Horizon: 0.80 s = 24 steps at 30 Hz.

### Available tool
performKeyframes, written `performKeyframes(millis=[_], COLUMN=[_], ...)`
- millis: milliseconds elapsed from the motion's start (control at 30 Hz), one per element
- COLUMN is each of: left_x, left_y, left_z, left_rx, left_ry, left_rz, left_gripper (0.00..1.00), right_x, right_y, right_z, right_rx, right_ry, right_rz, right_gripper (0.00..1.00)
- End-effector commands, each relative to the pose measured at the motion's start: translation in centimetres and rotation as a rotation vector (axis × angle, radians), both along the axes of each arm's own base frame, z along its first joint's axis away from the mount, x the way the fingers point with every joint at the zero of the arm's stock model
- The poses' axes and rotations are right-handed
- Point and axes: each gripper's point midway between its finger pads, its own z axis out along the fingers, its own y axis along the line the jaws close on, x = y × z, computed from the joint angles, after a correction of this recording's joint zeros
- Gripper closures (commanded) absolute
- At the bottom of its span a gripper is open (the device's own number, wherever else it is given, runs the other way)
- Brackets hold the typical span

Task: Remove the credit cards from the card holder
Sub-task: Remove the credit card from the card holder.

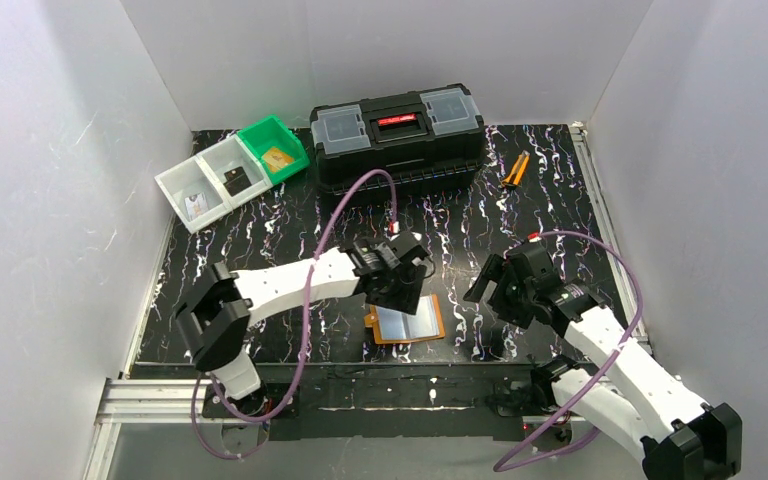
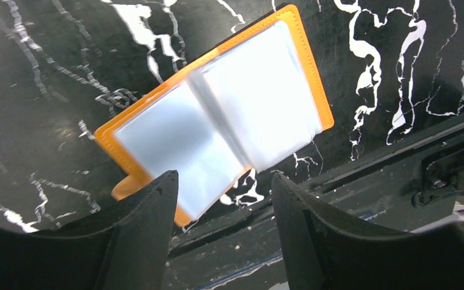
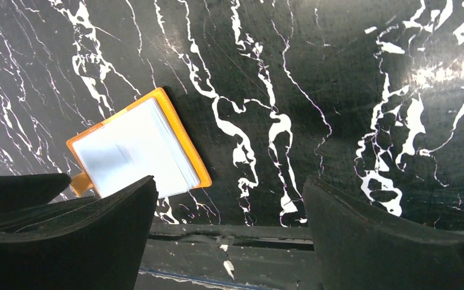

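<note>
Hovering my empty, parted left gripper [image 2: 223, 181] over the card holder [image 2: 217, 115] splayed open at the near edge, I hold my right gripper [image 3: 229, 181] wide open to its right, likely to steady it.

At 6 o'clock on the table [image 1: 560, 215], near the front edge: card holder [image 1: 407, 323], laid open. At 12, against the back: toolbox [image 1: 398, 135]. At 10: bins [image 1: 230, 172] in a row, credit cards [image 1: 278, 158] inside. At 1, right of the toolbox: utility knife [image 1: 515, 170]. Over the holder's 11: left gripper [image 2: 223, 178]. At its 3, apart: right gripper [image 3: 229, 181].
</note>
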Motion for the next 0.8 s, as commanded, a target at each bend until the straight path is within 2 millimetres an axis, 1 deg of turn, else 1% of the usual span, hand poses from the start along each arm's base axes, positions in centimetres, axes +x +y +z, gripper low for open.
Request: performKeyframes(millis=[0, 100, 200, 533, 700, 767], left_x=[-0.3, -0.2, 0.0, 0.0, -0.4, -0.4], left_y=[-3.6, -4.4, -4.8, -5.1, -3.9, -3.4], left_z=[0.2, -0.9, -1.7, -5.4, -7.5, -7.8], left_rx=[-0.038, -0.026, -0.014, 0.036, 0.093, 0.117], left_ry=[-0.01, -0.005, 0.001, 0.028, 0.05, 0.049], left_rz=[-0.071, -0.075, -0.089, -0.123, -0.133, -0.137], left_gripper=[0.45, 0.47, 0.48, 0.49, 0.53, 0.57], right_x=[-0.4, -0.6, -0.8, 0.0, 0.3, 0.4], right_y=[-0.4, -0.4, -0.5, 0.1, 0.6, 0.8], right_z=[-0.6, -1.1, -1.5, -1.7, -2.0, -2.0], right_rx=[0.025, 0.026, 0.013, 0.005, 0.015, 0.014], right_ry=[0.022, 0.04, 0.06, 0.073, 0.088, 0.093], right_rz=[-0.079, -0.084, -0.081, -0.045, -0.035, -0.033], right_gripper=[0.03, 0.03, 0.03, 0.03, 0.04, 0.04])
